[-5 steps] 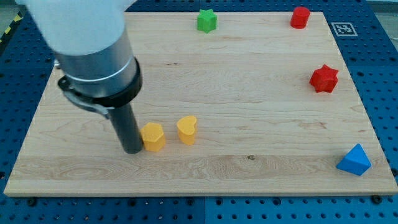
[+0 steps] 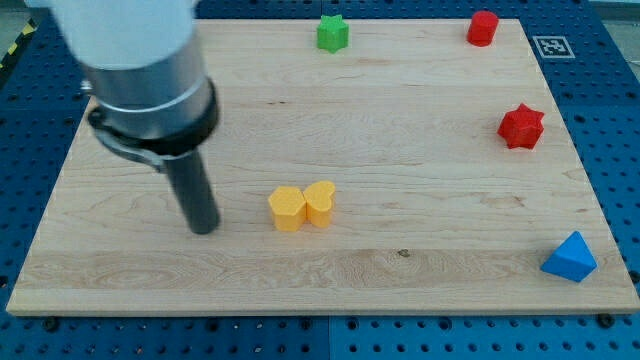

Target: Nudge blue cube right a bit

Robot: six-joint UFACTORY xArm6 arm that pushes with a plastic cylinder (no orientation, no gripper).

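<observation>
Our blue pyramid-like plastic block (image 2: 570, 258): bottom-right corner, apex up, no clear long axis | my tip (image 2: 204, 230): bare, far left of it.

The arm (image 2: 130, 60) is cut off by the view's top edge.

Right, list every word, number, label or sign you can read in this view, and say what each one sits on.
No readable words, letters or numbers anywhere in this view.
Fiducial marker: a black-and-white square pattern at the board's top right corner; a coded sign, not text.
Yellow-and-black hazard stripe: at the view's top left, beyond the board; no wording on it.
The coloured blocks and my tip carry no markings.
</observation>
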